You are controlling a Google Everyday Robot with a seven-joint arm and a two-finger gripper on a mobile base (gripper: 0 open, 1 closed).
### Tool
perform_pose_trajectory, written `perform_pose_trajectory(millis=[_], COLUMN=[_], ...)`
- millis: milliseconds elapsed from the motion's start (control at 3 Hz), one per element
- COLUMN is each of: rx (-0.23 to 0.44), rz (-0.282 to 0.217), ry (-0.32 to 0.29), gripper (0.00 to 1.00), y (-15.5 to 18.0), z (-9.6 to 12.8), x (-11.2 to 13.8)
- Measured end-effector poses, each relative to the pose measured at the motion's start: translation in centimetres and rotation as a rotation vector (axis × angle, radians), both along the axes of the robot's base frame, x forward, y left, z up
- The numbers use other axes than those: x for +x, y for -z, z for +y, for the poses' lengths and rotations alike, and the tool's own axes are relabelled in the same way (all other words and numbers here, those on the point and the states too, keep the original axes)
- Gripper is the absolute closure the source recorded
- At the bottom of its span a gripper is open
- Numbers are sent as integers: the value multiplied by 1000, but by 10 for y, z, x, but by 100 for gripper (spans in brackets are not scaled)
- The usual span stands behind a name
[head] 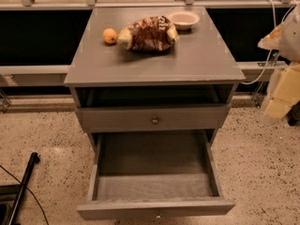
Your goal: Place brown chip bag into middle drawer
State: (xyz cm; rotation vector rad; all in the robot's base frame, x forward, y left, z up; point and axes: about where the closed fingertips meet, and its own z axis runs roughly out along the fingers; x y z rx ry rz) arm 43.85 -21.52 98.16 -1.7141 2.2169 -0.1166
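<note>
Here's where you stand: the pincer [280, 97] hangs at the right edge of the view, clear of the cabinet, a pale blurred shape beside the counter's [197, 60] front corner. It is wide apart, and nothing of the bag shows in it.

The bag [147, 33] lies on the counter, well to the left of the pincer and farther back, crumpled and on its side. Just beyond it from the pincer sits the orange [110, 35], near but apart. The bowl [183, 19] is at the bag's back corner, very close, perhaps touching.

The drawer [154, 172] is pulled right out, below and to the left of the pincer, with its grey floor bare. The drawer front [122, 118] above it, with its knob [154, 120], is closed.

By my reading, the opening is done and the rest is yours: reach the bag, grip it, lift it, carry it down and let go.

The counter is flat, matte grey, uncluttered around the bag's near side. The speckled floor [262, 172] spreads round the cabinet. A black pole [23, 182] leans far left of the pincer, and a white cable [272, 55] droops just above it. Dark panels [37, 36] run behind.
</note>
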Motion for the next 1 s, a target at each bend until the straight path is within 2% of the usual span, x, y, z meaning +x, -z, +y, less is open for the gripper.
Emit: perform_pose_trajectory(millis=[333,667,1000], rx=[0,29,53], rz=[0,-99,-243], ry=[0,-84,-171], gripper=[0,0,0], y=[0,0,-7], z=[0,27,61], x=[0,52,111])
